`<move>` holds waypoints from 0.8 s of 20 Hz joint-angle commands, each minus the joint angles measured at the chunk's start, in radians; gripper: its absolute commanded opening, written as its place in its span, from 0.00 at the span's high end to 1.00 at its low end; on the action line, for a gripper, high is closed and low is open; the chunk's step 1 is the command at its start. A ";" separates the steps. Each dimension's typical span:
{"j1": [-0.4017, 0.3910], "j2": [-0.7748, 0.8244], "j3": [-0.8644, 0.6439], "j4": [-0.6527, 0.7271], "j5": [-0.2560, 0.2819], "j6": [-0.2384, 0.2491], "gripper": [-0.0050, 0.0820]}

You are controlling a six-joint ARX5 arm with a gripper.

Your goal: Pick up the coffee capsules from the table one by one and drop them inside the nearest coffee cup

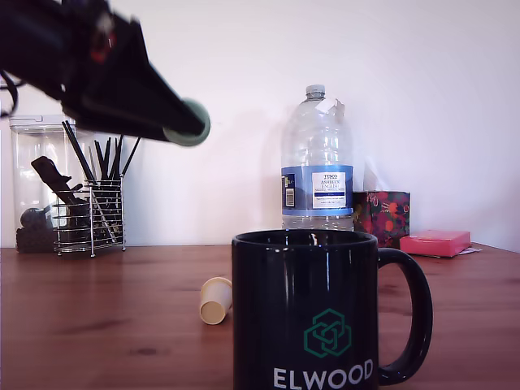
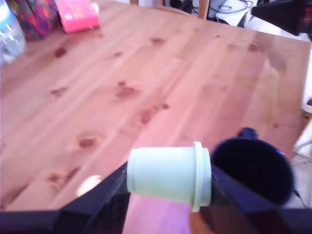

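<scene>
The sage green capsule (image 2: 168,174) lies sideways between my gripper's (image 2: 169,176) dark fingers, which are shut on it. In the exterior view the gripper (image 1: 188,123) hangs high in the air at the upper left, with the green capsule (image 1: 193,123) at its tip, well above the table (image 1: 106,325). The black ELWOOD mug (image 1: 313,313) stands upright in the foreground; its open mouth (image 2: 253,170) shows right beside the held capsule in the wrist view. The cream-yellow capsule (image 1: 215,300) lies on its side on the table to the exterior view's left of the mug.
A clear plastic water bottle (image 1: 317,162) stands behind the mug. A wire holder with dark utensils (image 1: 89,203) and a clear jar (image 1: 36,175) stand at the exterior view's back left. A patterned box (image 1: 382,215) and a pink pad (image 1: 435,242) lie at the back right.
</scene>
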 commanded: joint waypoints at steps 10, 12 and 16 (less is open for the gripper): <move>-0.204 -0.009 -0.020 -0.028 -0.070 -0.048 0.69; -0.212 0.012 -0.003 -0.055 -0.089 -0.047 0.69; -0.250 0.114 0.072 -0.095 -0.121 -0.037 0.69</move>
